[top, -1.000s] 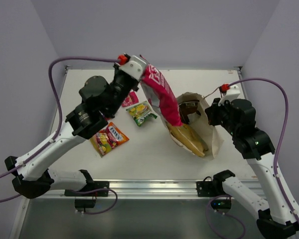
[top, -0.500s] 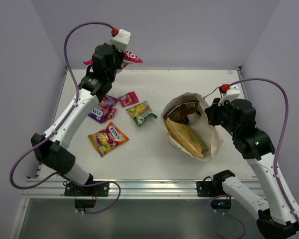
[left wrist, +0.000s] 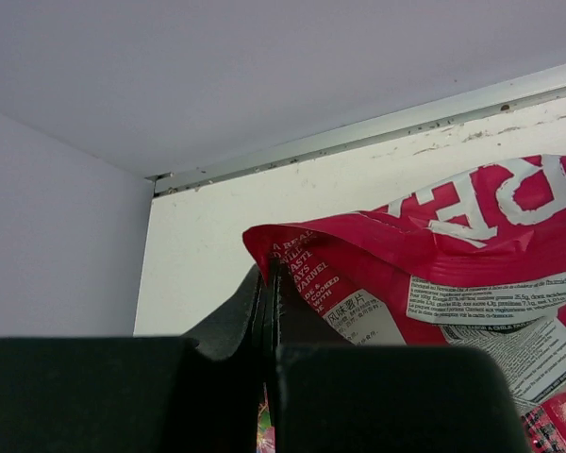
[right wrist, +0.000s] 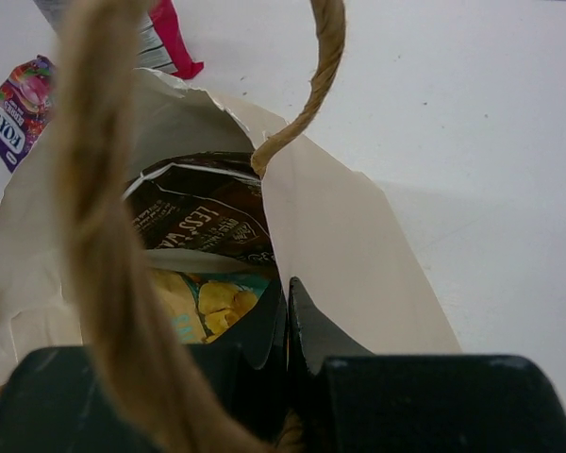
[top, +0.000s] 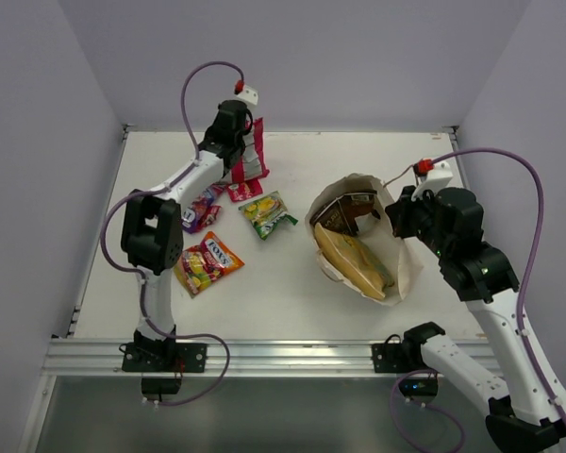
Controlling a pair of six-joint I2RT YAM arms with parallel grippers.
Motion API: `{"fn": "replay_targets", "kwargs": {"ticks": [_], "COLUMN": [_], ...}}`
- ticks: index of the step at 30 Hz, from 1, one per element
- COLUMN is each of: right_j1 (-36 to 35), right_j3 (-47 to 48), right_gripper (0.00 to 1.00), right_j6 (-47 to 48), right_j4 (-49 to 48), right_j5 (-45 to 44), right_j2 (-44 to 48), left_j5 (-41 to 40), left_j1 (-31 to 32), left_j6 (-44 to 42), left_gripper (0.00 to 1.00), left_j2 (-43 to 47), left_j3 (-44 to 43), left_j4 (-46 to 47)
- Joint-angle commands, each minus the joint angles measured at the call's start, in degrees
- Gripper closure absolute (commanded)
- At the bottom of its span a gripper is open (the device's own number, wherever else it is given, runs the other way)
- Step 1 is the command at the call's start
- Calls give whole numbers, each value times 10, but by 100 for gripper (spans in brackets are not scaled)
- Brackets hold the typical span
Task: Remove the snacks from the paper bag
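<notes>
The large glossy red packet (left wrist: 434, 274) runs off the right edge of the left wrist view, its near corner lost between the closed fingers of the left gripper (left wrist: 272, 293). Toward the tabletop's far left corner, the small purple packet (top: 203, 201) lies partly under the left arm. In the right wrist view the brown cord handle (right wrist: 104, 236) is blurred and cut by the top edge, and the dark brown pouch (right wrist: 208, 212) shows only partly inside the cream paper bag (right wrist: 349, 255).

We count one paper bag (top: 408, 269) with two cord handles (right wrist: 323, 66). In it are two pouches: a dark brown pouch (top: 344, 212) and a yellow pouch (top: 354, 264). Outside are five snacks: one red snack bag (top: 253, 156), a purple packet (top: 200, 208), a pink packet (top: 245, 190), a green-yellow packet (top: 267, 213) and an orange-yellow packet (top: 206, 264).
</notes>
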State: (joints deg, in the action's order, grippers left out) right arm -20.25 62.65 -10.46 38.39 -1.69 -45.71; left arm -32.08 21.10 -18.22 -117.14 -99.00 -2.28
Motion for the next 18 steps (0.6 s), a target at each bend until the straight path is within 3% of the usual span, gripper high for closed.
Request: {"fn": "replay_targets", "kwargs": {"ticks": [1, 9, 10, 11, 12, 14, 15, 17, 18], "right_j1": [-2, -2, -3, -3, -3, -3, -3, -3, -3], "right_j3": [-10, -19, -20, -20, -21, -22, -23, -23, -24], "right_gripper": [100, 100, 100, 100, 100, 100, 100, 100, 100], "right_j6": [4, 4, 4, 4, 4, 4, 4, 4, 5], "right_j4": [-13, -23, -23, -23, -23, -23, -23, -22, -21], "right_j5": [13, 29, 29, 29, 30, 33, 33, 29, 28], "right_j2": [5, 9, 9, 9, 11, 13, 17, 20, 22], "left_j5": [-62, -6, 3, 6, 6, 8, 8, -9, -12], "left_j1": [21, 89, 96, 108, 112, 119, 119, 119, 120], "left_j6": [20, 36, 36, 37, 37, 42, 47, 64, 73], "left_gripper": [100, 100, 96, 89, 71, 61, 48, 35, 22], "left_j2": [22, 37, 38, 40, 43, 39, 38, 42, 50], "left_j3": [-7, 66, 83, 91, 98, 103, 101, 92, 92], "left_j4": [97, 141, 148, 155, 164, 179, 176, 165, 153]}}
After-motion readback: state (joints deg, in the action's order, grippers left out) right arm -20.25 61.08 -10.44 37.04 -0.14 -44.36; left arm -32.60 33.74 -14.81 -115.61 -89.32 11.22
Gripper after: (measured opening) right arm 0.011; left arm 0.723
